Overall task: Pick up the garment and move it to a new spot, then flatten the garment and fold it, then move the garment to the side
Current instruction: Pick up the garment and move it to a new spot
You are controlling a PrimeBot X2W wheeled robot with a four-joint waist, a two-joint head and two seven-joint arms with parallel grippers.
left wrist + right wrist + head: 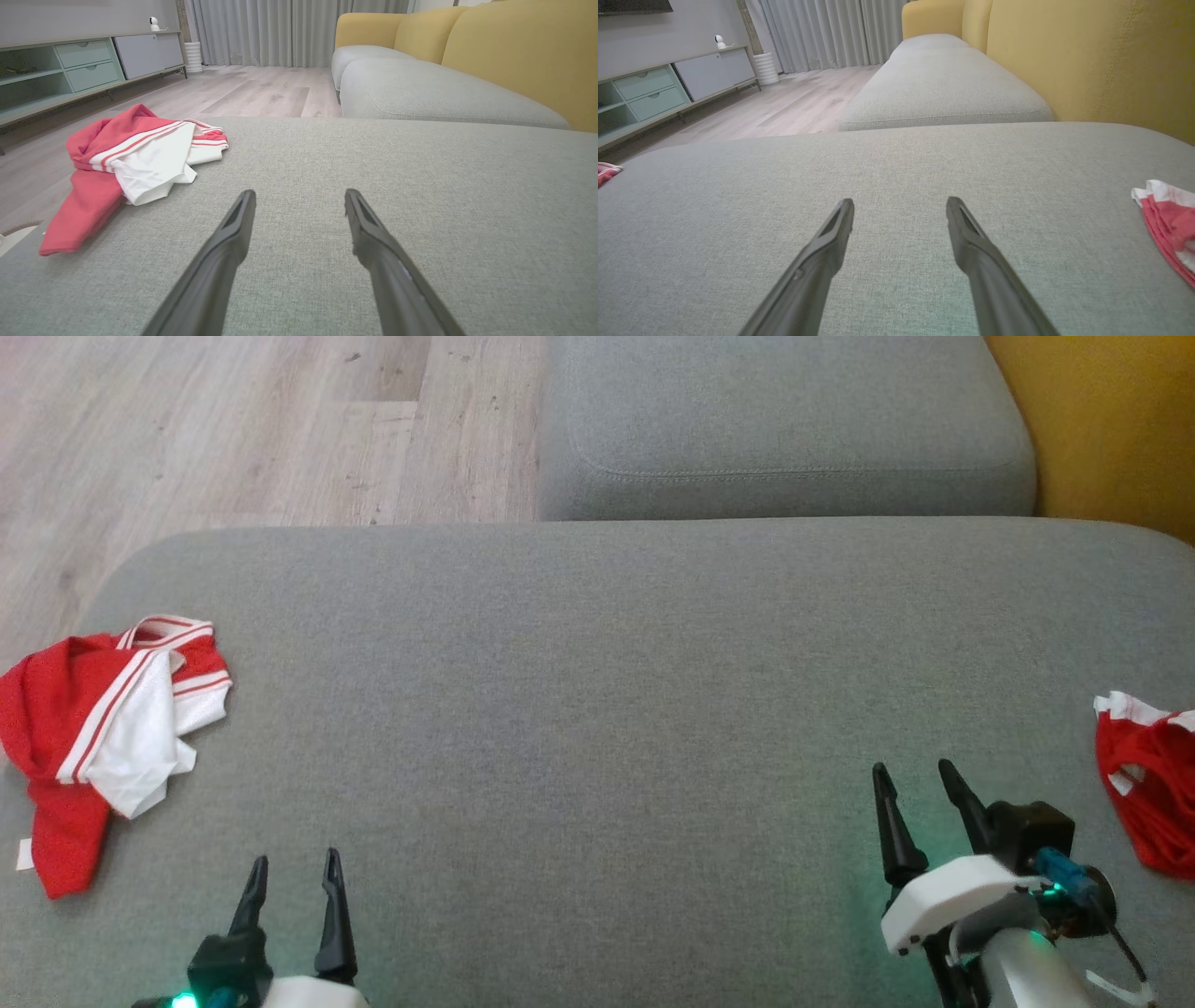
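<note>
A crumpled red and white garment (103,733) lies at the left edge of the grey sofa cushion (597,691); the left wrist view has it ahead and to the left (135,158). A second red and white garment (1153,775) lies bunched at the cushion's right edge, also at the right of the right wrist view (1169,219). My left gripper (292,865) hovers open near the front, right of the first garment, holding nothing. My right gripper (915,779) is open too, left of the second garment, its fingers empty.
Another grey seat cushion (784,429) adjoins at the back, with the yellow sofa back (1111,420) to the right. Wooden floor (233,429) lies beyond the left edge. A low cabinet (70,70) stands across the room.
</note>
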